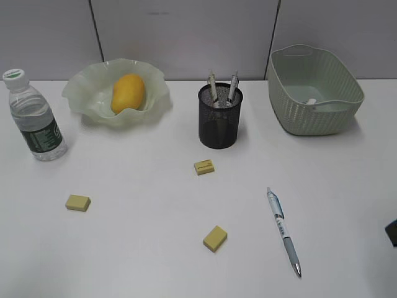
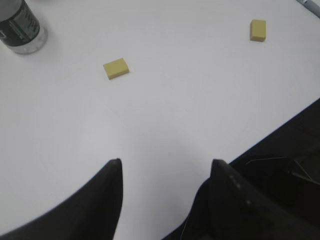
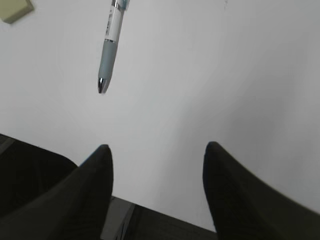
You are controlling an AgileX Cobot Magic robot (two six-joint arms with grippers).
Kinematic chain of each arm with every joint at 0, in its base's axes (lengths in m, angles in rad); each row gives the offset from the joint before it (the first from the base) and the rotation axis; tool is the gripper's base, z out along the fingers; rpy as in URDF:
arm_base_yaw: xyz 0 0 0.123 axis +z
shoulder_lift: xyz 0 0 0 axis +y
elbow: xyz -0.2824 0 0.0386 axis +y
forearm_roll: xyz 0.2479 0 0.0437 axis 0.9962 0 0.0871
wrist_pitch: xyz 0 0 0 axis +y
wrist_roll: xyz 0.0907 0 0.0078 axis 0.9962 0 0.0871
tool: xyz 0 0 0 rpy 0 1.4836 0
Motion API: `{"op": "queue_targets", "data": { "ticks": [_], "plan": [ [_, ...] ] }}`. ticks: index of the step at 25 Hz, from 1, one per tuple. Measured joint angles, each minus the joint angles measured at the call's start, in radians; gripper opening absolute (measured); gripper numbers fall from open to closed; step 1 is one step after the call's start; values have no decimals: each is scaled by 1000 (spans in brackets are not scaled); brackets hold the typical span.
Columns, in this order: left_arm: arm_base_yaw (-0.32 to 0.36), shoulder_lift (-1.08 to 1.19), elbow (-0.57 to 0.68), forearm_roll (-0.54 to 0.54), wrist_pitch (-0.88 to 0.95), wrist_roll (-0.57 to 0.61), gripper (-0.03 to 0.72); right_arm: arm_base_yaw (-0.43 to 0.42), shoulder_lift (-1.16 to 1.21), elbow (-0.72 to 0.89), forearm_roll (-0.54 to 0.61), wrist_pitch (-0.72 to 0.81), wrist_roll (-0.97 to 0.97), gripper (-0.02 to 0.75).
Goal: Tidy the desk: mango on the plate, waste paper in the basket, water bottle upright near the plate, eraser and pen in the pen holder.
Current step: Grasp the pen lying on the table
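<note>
Exterior slants down from front, wrist views low (both share desk (image 1: 142, 248))

Backdrop: pale grey partition wall (image 1: 186, 31) in panels divided by dark vertical seams, evenly lit, standing directly behind the white tabletop.

I see the mango (image 1: 128, 93) in the plate (image 1: 87, 87) near the desk's (image 1: 142, 248) far edge, with a pen (image 1: 283, 231) lying toward its near right corner.

Water bottle (image 1: 36, 120) label print too small; nothing legible
</note>
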Motion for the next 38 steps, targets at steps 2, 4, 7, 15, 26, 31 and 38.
{"op": "queue_targets", "data": {
  "ticks": [2,4,7,15,26,31,38],
  "plan": [
    [0,-6,31,0,-3,0,423,0,88,-47,0,1,6,459],
    [0,-6,52,0,5,0,423,0,165,-99,1,1,9,459],
    [0,-6,55,3,4,0,423,0,275,-163,5,0,25,459],
    [0,-6,55,3,4,0,423,0,474,-280,47,-1,51,459],
    [0,-6,55,4,3,-1,423,98,593,-344,56,-17,100,459],
    [0,-6,55,4,3,-1,423,114,669,-345,57,-30,121,459],
    [0,-6,55,4,3,-1,421,116,792,-346,60,-112,166,425]
  ]
}}
